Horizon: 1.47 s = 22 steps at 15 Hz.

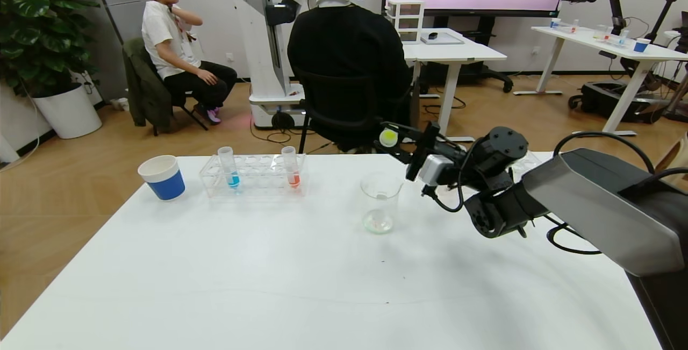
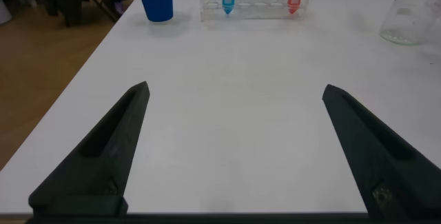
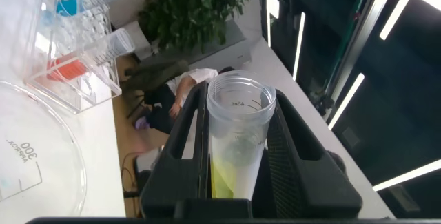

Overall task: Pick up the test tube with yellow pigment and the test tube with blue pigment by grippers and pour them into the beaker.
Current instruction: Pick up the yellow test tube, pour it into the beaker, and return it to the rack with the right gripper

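From the head view, a white table (image 1: 301,285) stands on a wood floor (image 1: 48,199). The right gripper (image 1: 395,143) hangs above the beaker (image 1: 380,202) and squeezes the test tube with yellow pigment (image 1: 388,137), tipped on its side. The test tube with blue pigment (image 1: 230,167) stands in a clear rack (image 1: 255,178) beside a red tube (image 1: 291,166) and a blue paper cup (image 1: 162,177). Two people (image 1: 344,54) sit behind, near a big plant (image 1: 37,22).

From the left wrist view, the left gripper (image 2: 234,148) hangs low over the bare table, fingers spread wide, holding nothing.

From the right wrist view, the yellow tube sits tight between the black fingers (image 3: 293,155), with the beaker's rim close by.
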Motion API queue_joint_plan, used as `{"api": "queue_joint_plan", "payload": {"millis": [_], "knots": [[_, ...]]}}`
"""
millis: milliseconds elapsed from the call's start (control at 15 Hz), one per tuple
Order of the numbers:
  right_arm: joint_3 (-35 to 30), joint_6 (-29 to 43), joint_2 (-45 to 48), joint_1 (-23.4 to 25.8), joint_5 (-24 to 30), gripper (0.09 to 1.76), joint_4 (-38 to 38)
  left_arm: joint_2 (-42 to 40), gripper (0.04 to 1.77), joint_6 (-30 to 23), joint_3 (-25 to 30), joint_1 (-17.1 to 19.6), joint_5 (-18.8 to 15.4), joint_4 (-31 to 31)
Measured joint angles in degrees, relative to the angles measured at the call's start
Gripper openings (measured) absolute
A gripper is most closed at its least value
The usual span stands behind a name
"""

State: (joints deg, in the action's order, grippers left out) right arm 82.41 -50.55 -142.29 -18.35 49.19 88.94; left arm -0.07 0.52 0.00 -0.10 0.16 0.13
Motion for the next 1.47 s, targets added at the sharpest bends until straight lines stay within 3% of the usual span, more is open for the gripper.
{"api": "queue_joint_plan", "payload": {"millis": [400, 867, 1467], "knots": [[2.79, -5.25, -1.89, 0.52, 1.80, 0.52, 0.04, 0.00, 1.75, 0.00, 0.00, 0.00, -0.02, 0.00], [-1.05, -14.14, -2.06, 0.46, 3.51, 0.52, 0.09, 0.00, 1.75, 0.02, 0.00, 0.00, -0.02, 0.02], [-0.68, -20.18, -3.19, 1.01, 2.95, 0.52, -0.17, 0.00, 1.75, 0.00, 0.00, 0.00, 0.00, 0.00]]}}
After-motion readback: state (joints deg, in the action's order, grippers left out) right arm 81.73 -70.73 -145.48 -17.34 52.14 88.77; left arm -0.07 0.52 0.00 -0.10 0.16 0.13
